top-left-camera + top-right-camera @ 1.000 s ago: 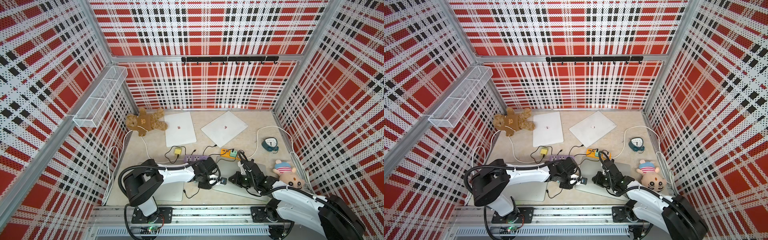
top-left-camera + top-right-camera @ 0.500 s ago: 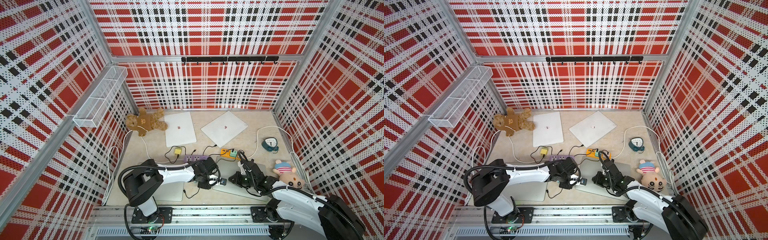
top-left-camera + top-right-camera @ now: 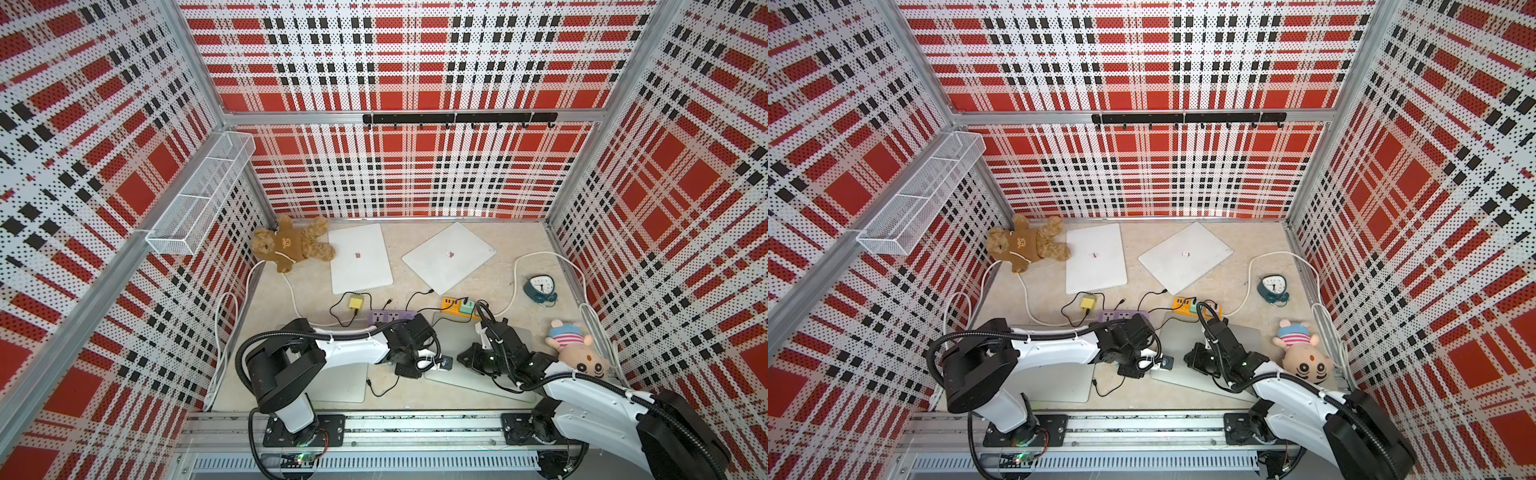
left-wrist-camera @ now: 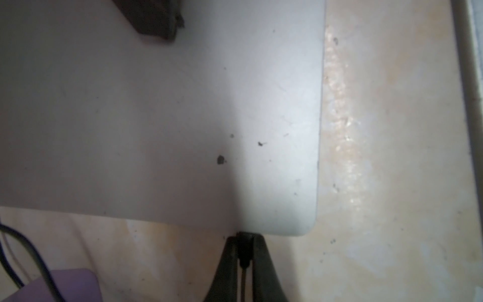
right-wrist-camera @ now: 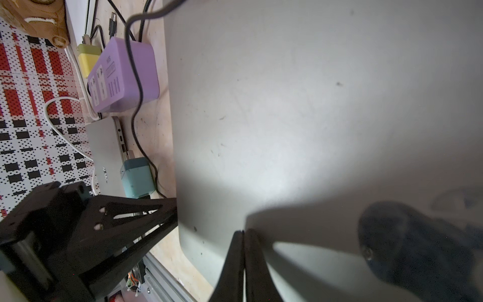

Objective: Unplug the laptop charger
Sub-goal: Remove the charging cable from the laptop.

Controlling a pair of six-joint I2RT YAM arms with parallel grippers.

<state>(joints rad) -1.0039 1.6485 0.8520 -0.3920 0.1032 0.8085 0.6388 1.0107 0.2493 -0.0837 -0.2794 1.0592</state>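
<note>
A grey laptop [image 3: 453,338] [image 3: 1177,334] lies closed at the front of the table. In the left wrist view its lid [image 4: 156,117] fills much of the frame. The black charger plug [image 4: 244,248] meets the lid's edge near a rounded corner, its thin cable running back between the fingers. My left gripper [image 4: 244,239] [image 3: 430,366] is shut on that plug. My right gripper [image 5: 244,232] [image 3: 465,359] is shut with nothing in it, its tips resting on the laptop lid [image 5: 300,117] near the same corner. The left gripper's fingers [image 5: 146,209] reach the lid's edge in the right wrist view.
A purple power strip [image 3: 390,316] [image 5: 122,75] and an orange one [image 3: 455,303] lie just behind the laptop, with black cables. A second grey laptop [image 3: 336,386] has a teal adapter [image 5: 136,177] beside it. Two white laptops [image 3: 359,257], a teddy bear [image 3: 291,245], a clock [image 3: 539,287] and a plush doll [image 3: 577,353] sit around.
</note>
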